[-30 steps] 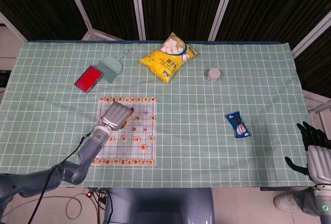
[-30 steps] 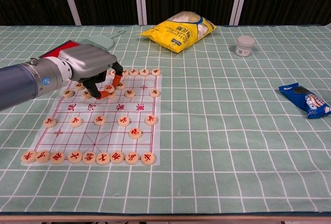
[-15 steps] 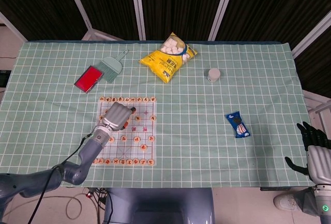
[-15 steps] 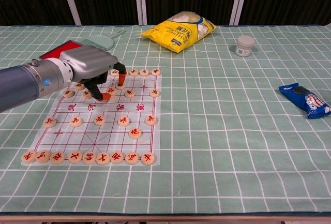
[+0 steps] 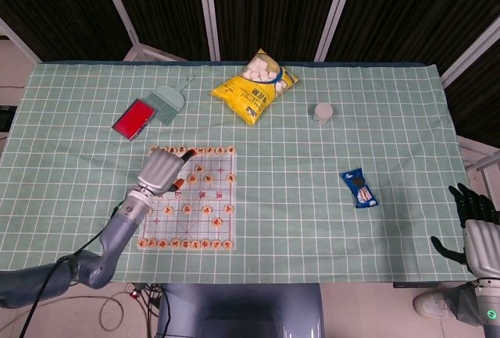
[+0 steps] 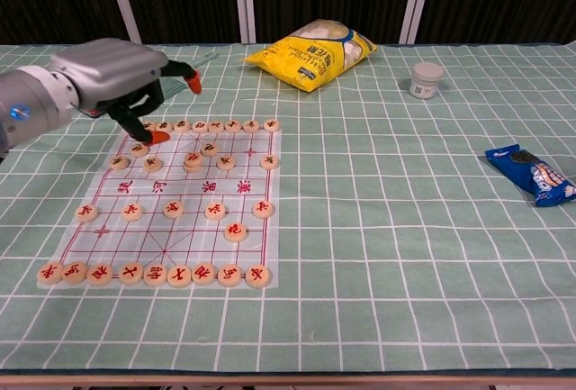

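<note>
The left hand [image 6: 121, 75] is held spread and empty over the far left corner of the chess board [image 6: 247, 194]; if lowered carelessly, the back-row pieces [image 6: 216, 126] could be knocked out of line

Lighting even and bright in both views, looks overhead, no harsh glare on worktop [image 5: 391, 119]. Shadows soft and short, tucked right under yellow snack bag [image 6: 310, 57] and left robot hand [image 6: 121, 79]. Backdrop behind goes near black. Focus crisp across the cloth grid. Chest view bends grid lines slightly toward the corners. Little motion blur.
</note>
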Available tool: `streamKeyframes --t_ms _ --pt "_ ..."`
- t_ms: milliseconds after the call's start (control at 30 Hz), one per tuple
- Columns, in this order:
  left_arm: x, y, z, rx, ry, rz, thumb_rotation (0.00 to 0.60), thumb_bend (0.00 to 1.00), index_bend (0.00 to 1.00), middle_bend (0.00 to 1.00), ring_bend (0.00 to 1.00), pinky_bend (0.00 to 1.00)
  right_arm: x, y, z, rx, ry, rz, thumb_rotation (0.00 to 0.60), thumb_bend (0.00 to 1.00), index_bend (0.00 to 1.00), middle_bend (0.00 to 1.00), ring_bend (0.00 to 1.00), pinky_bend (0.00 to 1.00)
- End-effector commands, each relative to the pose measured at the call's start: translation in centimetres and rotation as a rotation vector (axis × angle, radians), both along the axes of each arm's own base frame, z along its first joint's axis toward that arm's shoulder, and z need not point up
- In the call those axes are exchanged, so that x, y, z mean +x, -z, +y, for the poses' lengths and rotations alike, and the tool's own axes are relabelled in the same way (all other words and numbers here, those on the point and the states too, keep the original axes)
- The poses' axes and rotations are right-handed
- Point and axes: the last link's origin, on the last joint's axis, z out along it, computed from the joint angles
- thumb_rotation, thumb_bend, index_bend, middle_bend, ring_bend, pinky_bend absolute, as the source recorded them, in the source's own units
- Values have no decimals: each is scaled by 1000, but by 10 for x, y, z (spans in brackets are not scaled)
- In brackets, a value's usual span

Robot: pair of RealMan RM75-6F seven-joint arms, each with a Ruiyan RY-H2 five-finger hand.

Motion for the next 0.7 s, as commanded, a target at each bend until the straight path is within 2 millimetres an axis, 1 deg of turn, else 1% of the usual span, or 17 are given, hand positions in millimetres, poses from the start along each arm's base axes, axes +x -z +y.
streamKeyframes --t_ms 33,100,167,233,267,300,367,500,567,700 --pt "-24 -39 -27 68 -24 -67 600 176 12 313 353 483 0 0 0 0 -2 10 600 274 0 0 0 0" --pt "-37 -54 -42 97 -34 -88 600 146 0 169 189 322 0 0 0 0 -4 17 600 274 0 0 0 0" --pt "-53 -72 -61 126 -60 -116 600 109 0 61 71 199 0 1 0 0 -8 30 600 274 0 0 0 0" --pt "-70 -90 -82 155 -96 -132 600 79 0 6 9 97 0 1 0 2 -11 43 600 274 0 0 0 0" --pt "-77 -96 -88 168 -112 -133 600 71 0 0 2 73 0 1 0 2 -12 47 600 274 0 0 0 0" --pt "-86 -104 -99 185 -129 -135 600 60 0 0 0 53 1 2 0 3 -13 51 600 274 0 0 0 0" --pt "-104 -118 -118 223 -166 -130 600 48 0 0 0 46 1 3 0 2 -15 60 600 274 0 0 0 0" --pt "-127 -136 -146 281 -231 -134 600 39 0 0 0 36 1 4 0 -1 -13 67 600 274 0 0 0 0" --pt "-130 -140 -151 298 -231 -155 600 39 0 0 0 30 1 4 0 -2 -13 71 600 273 0 0 0 0" --pt "-133 -140 -150 294 -226 -174 600 39 0 0 0 27 2 6 0 1 -16 80 600 274 0 0 0 0"
